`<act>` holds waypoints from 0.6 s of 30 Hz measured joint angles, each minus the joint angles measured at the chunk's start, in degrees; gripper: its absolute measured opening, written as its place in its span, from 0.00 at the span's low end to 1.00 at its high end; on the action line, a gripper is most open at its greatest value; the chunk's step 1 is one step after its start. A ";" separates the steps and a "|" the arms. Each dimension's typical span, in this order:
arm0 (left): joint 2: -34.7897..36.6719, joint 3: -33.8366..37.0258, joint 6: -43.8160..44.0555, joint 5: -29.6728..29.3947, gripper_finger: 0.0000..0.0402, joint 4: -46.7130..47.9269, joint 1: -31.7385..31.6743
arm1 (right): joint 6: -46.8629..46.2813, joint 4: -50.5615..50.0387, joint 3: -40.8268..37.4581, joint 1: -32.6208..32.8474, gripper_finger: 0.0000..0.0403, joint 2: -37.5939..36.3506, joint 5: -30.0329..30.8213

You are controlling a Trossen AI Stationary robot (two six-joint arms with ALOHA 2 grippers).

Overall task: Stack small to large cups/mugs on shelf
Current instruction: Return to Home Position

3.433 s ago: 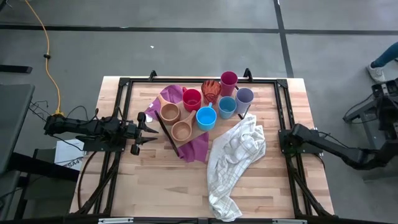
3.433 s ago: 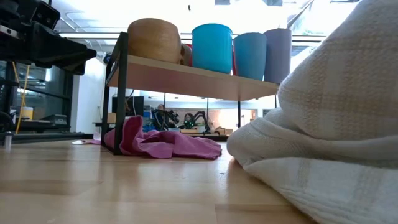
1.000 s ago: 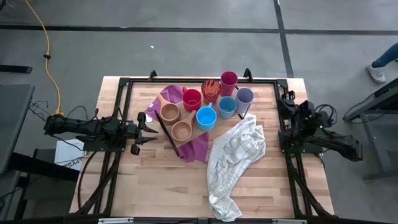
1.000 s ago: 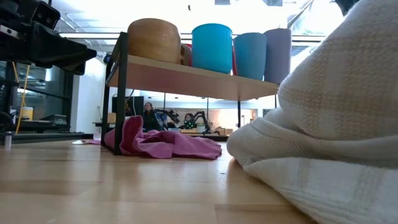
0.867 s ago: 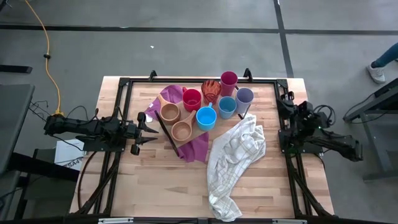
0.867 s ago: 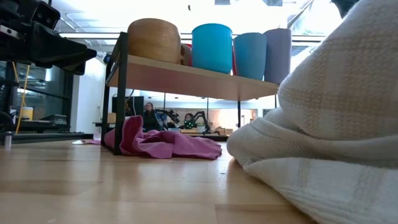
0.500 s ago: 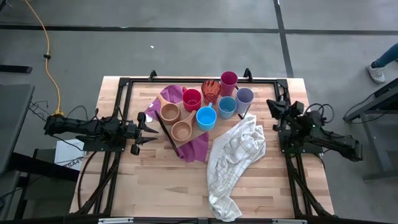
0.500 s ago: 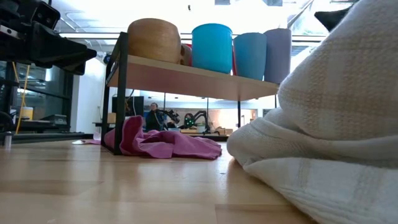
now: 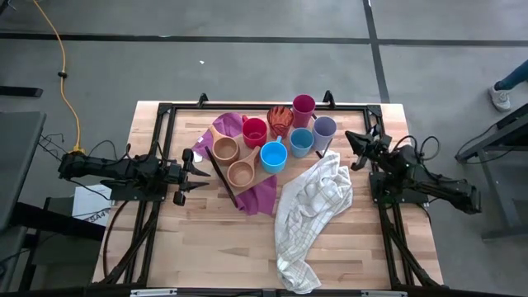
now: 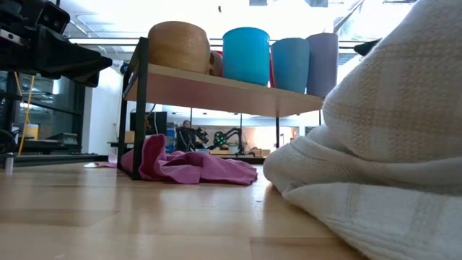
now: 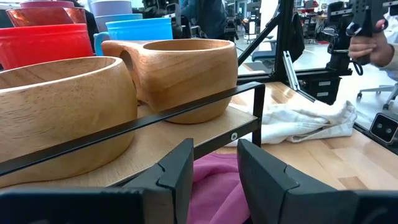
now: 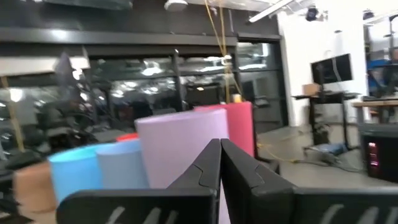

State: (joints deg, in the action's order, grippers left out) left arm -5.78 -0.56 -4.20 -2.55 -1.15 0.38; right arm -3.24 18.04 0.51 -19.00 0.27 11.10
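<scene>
Cups (image 9: 301, 142) all look to be up on the shelf (image 9: 257, 175) from overhead. We've got two tan mugs (image 9: 225, 149) at the left end, then a red mug (image 9: 255, 131), two blue cups (image 9: 273, 156), a lavender tumbler (image 9: 324, 128), a magenta tumbler (image 9: 304, 106) and a reddish see-through cup (image 9: 280, 120). We can't spot any cup down on the surface (image 9: 198, 239). A purple cloth (image 9: 256, 200) pokes out from under the shelf, and a white towel (image 9: 318, 206) lies just beside it. The left hand (image 9: 196, 171) hovers beside the shelf's left end. The right hand (image 9: 356, 148) is near the lavender tumbler but apart from it.

From the low camera, the shelf board sits raised on black legs with a tan mug, the blue cups and the lavender tumbler in a row on top. The cloth is bunched underneath, and the towel fills the right foreground.

On the left wrist cam the fingers (image 11: 174, 180) are spread with nothing between them, facing the tan mugs behind the black rail.

On the right wrist cam the fingers (image 12: 205, 168) are pressed together and empty, aimed at the lavender tumbler with the magenta one behind it.

On handling, we'd guess these cups are light, stiff and a bit slick. If one needs shifting, we'd pinch it across the rim wall, or grab the stubby handle on the mugs. Go gently, since they stand close enough together to knock each other over.
</scene>
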 joint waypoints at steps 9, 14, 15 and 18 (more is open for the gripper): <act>0.00 0.00 0.01 0.02 0.28 0.00 0.00 | 0.79 -6.40 -0.02 0.00 0.00 0.00 0.85; 0.00 0.00 0.01 0.02 0.28 0.00 0.00 | 3.37 -8.03 -0.03 0.00 0.00 0.00 -1.45; 0.00 0.00 0.00 0.02 0.28 0.00 0.01 | 3.92 -8.14 -0.04 0.01 0.00 0.00 -2.36; 0.00 0.00 -0.01 0.02 0.28 0.00 0.00 | 5.10 -9.32 -0.04 0.02 0.00 0.00 -5.22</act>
State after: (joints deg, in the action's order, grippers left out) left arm -5.78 -0.56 -4.21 -2.53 -1.15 0.39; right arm 1.86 8.72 0.47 -18.98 0.27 5.88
